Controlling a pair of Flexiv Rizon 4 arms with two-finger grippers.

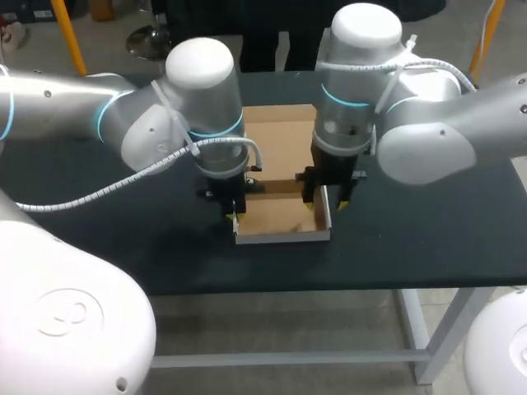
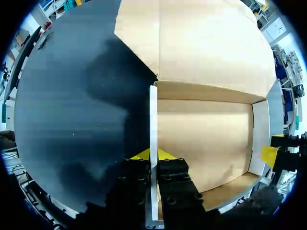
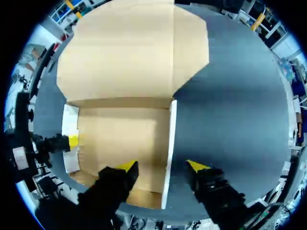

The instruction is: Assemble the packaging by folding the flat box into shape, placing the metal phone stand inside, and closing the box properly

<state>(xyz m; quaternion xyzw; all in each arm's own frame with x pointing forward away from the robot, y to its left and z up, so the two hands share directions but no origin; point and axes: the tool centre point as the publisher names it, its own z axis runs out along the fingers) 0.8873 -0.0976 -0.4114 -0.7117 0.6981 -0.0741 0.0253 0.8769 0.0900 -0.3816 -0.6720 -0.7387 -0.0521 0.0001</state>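
Brown corrugated-cardboard box (image 1: 280, 216), white outside, sits half-formed on the black table (image 1: 412, 239), its lid flap (image 1: 278, 140) lying flat behind. Folding is the step in hand. The left gripper (image 2: 153, 154) appears clenched on the upright left side wall (image 2: 153, 115). The right gripper (image 3: 162, 166) straddles the right side wall (image 3: 171, 129), released, pads clear. Next move calls for securing both walls; no metal stand is visible.

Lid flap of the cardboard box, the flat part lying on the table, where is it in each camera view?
Head view: lid flap lies flat on the table, behind the tray.
Left wrist view: lid flap ahead of the left gripper, beyond the tray.
Right wrist view: lid flap ahead of the right gripper, beyond the tray.
Shared landmark: the tray's back wall, where the flap joins.
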